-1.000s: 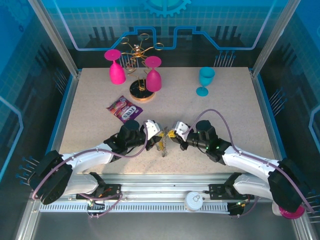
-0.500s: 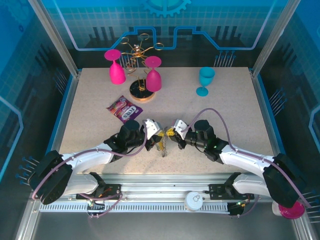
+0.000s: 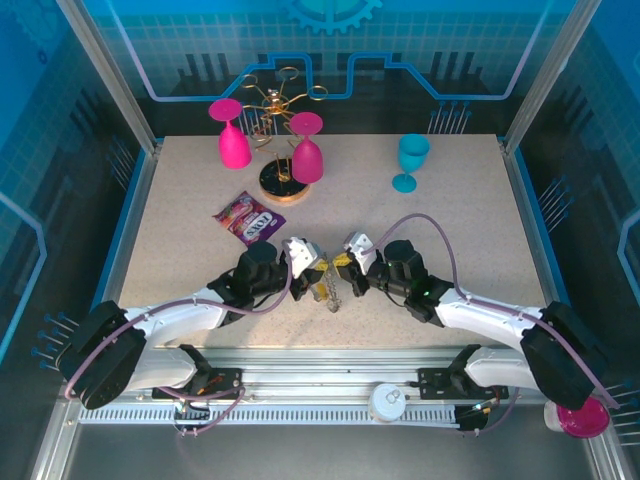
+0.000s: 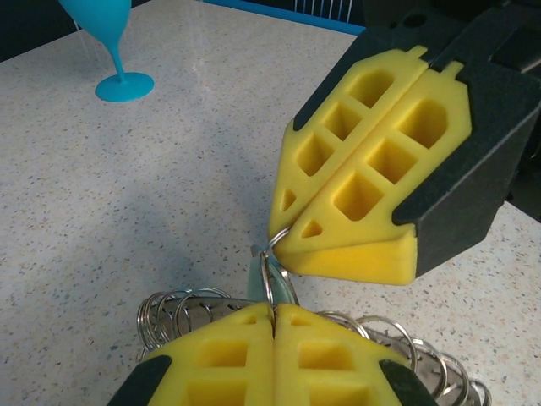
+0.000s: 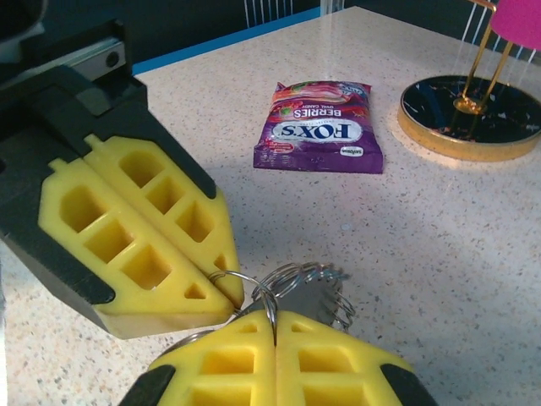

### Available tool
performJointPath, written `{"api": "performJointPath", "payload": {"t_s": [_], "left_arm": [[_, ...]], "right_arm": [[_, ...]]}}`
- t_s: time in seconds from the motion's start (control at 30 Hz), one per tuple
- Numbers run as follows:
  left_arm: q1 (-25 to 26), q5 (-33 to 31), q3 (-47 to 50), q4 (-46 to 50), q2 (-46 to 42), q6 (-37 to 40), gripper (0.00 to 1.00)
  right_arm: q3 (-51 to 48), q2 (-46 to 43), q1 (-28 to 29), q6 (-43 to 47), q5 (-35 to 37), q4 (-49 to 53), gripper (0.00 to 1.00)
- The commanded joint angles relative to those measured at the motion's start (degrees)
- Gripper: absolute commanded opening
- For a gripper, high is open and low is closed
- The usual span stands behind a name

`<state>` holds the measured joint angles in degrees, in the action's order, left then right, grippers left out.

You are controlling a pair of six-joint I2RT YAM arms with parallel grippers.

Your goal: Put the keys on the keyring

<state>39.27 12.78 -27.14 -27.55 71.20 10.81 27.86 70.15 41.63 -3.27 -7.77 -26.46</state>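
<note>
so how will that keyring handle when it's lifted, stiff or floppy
The keyring carries many thin wire loops splayed at different angles, so they would probably swing loosely rather than hold still. It looks all metal, so it is likely heavy for its size. The right gripper pinches a smooth loop at its very fingertips, so it may pivot or slip there.

Left hand (image 4: 273, 315), right hand (image 4: 286, 233) pinching keyring (image 4: 173, 311) loops.

Purple snack packet (image 3: 246, 219), teal glass (image 3: 410, 160)
</note>
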Motion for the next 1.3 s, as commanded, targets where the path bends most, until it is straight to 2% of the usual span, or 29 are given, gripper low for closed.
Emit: {"api": "performJointPath", "payload": {"t_s": [0.0, 0.53, 0.83, 1.03, 1.07, 1.17, 1.27], "left_arm": [[0.79, -0.22, 1.03, -2.44, -0.96, 1.07, 0.00], [1.93, -1.87, 0.94, -2.82, 0.43, 3.49, 0.00], [3.22, -3.46, 1.87, -5.09, 0.61, 7.12, 0.00], [4.46, -5.80, 2.43, -6.90, 1.15, 10.19, 0.00], [4.49, -5.97, 2.52, -6.99, 1.22, 10.37, 0.00], [4.56, -6.60, 2.99, -7.93, 1.32, 10.72, 0.00], [4.58, -7.27, 3.43, -8.74, 1.23, 11.05, 0.00]], "right_arm": [[1.76, 0.95, -0.01, -5.82, 4.07, -3.43, 0.00], [-0.08, 3.16, 0.69, -16.01, 5.90, -12.00, 0.00], [1.14, 4.48, 1.46, -18.35, 8.20, -7.81, 0.00], [2.51, 4.90, 1.53, -18.17, 7.27, -3.96, 0.00], [2.54, 4.84, 1.58, -17.94, 7.11, -3.70, 0.01], [2.13, 4.07, 1.35, -17.23, 6.80, -3.10, 0.27], [2.11, 1.95, 0.70, -15.54, 6.58, -0.78, 0.40]]}}
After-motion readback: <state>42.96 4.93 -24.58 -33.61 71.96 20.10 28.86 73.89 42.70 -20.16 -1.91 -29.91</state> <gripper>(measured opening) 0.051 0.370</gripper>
